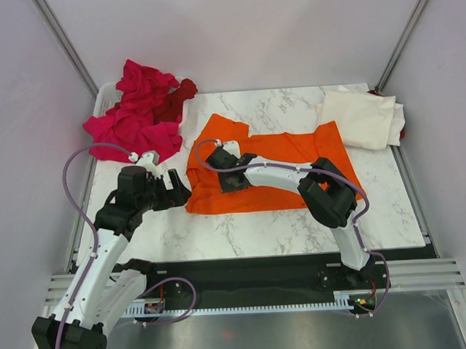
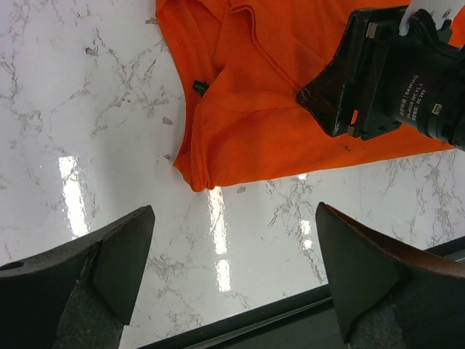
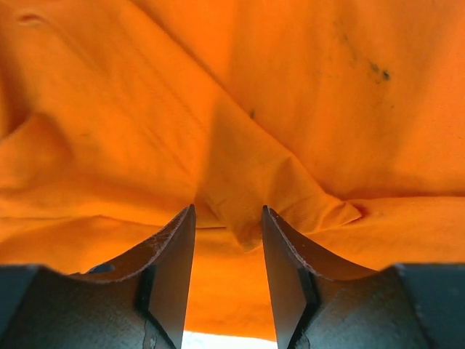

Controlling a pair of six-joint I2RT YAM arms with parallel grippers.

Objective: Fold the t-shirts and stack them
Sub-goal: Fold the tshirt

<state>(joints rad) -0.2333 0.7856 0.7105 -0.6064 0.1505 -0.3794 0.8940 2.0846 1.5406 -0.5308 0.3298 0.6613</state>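
The bright orange t-shirt (image 1: 286,150) lies spread across the middle of the marble table (image 1: 297,218). My right gripper (image 1: 221,161) is pressed down on its left part. In the right wrist view the jaws (image 3: 229,225) stand a little apart, with a raised fold of orange cloth (image 3: 290,87) between them, not pinched. My left gripper (image 1: 178,189) hovers wide open just left of the shirt's lower left corner (image 2: 200,178), over bare marble (image 2: 232,269), holding nothing. A heap of magenta-pink t-shirts (image 1: 134,117) with a dark red one (image 1: 182,98) sits at the back left. A folded cream-white t-shirt (image 1: 362,119) lies at the back right.
The pink heap rests in a white basket (image 1: 103,97) at the table's back left corner. Grey walls enclose the table on three sides. The table's dark front edge (image 2: 290,313) runs just below my left gripper. The right arm's black wrist (image 2: 385,80) lies over the orange shirt.
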